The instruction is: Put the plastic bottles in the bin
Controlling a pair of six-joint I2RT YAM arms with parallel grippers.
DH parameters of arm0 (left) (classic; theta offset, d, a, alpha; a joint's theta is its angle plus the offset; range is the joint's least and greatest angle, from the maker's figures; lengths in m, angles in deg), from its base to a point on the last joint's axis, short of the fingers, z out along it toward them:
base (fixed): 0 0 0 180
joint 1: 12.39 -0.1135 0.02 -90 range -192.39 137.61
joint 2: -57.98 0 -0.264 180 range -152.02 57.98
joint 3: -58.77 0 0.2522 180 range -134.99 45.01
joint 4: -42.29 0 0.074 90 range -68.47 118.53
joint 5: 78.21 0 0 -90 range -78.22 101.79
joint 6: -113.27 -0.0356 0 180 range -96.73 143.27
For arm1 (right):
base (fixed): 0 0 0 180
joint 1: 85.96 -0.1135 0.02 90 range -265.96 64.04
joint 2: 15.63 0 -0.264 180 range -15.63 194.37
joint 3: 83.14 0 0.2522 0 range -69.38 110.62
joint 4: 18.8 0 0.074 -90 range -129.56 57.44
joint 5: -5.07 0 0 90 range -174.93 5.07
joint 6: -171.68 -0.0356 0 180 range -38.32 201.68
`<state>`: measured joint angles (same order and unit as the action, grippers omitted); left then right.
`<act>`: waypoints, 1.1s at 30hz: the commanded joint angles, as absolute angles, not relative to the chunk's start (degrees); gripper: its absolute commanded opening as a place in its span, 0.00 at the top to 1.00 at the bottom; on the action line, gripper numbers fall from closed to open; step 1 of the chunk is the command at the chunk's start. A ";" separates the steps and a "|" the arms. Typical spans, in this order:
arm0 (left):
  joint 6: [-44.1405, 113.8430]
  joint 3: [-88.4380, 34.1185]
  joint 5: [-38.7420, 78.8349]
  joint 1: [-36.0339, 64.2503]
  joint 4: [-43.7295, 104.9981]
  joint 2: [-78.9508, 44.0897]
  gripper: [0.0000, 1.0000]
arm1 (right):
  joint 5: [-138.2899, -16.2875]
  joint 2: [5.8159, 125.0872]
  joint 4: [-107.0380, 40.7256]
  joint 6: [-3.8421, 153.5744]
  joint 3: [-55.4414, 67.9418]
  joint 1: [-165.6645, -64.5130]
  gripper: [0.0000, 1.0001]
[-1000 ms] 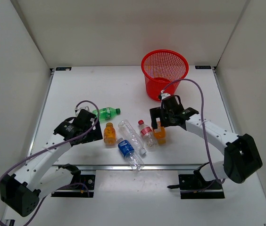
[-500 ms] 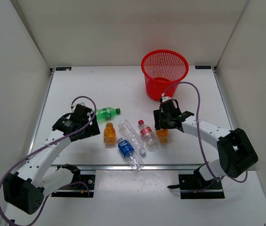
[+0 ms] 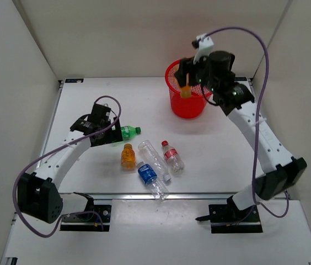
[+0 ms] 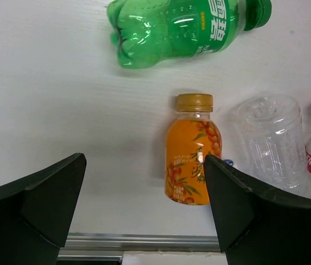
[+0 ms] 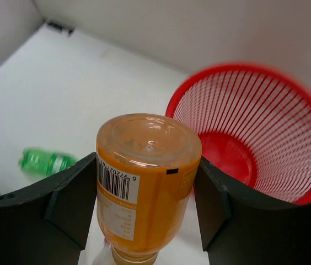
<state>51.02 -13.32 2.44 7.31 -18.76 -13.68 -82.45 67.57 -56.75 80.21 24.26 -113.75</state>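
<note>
Gripping an orange bottle (image 3: 185, 91) tight between its fingers, the right gripper (image 5: 144, 204) hangs high near the red bin's (image 3: 197, 105) rim. Left gripper (image 4: 144, 207) hovers wide open, empty, over the table (image 3: 89, 99), where a green bottle (image 3: 123, 132), another orange bottle (image 3: 128, 156) and three clear bottles (image 3: 154, 160) lie.

Bin (image 3: 188, 106) — red plastic mesh, slightly glossy. Orange bottle (image 5: 144, 182) near the bin's rim: smooth, shiny plastic, printed label. Green bottle (image 4: 177, 25) — glossy translucent plastic. Table (image 3: 117, 99) under the bin: matt white.
</note>
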 commanded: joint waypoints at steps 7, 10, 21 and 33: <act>39.56 -24.68 7.19 4.92 -16.39 -22.61 0.01 | -71.22 88.25 -49.27 76.33 41.36 -98.01 0.81; 34.28 -27.40 15.10 2.65 -14.19 -25.42 0.01 | -70.17 90.71 -45.66 74.48 40.04 -95.11 0.79; 11.69 -35.94 22.32 1.93 -14.97 -38.97 0.01 | -61.73 92.75 -48.82 72.63 43.82 -93.26 0.26; 0.79 -46.56 25.50 1.67 -18.39 -50.37 0.02 | -63.65 76.41 -54.52 75.00 29.78 -93.70 0.01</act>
<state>5.80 -42.82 23.03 2.07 -14.54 -47.47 -61.31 81.71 -53.93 74.33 32.74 -93.62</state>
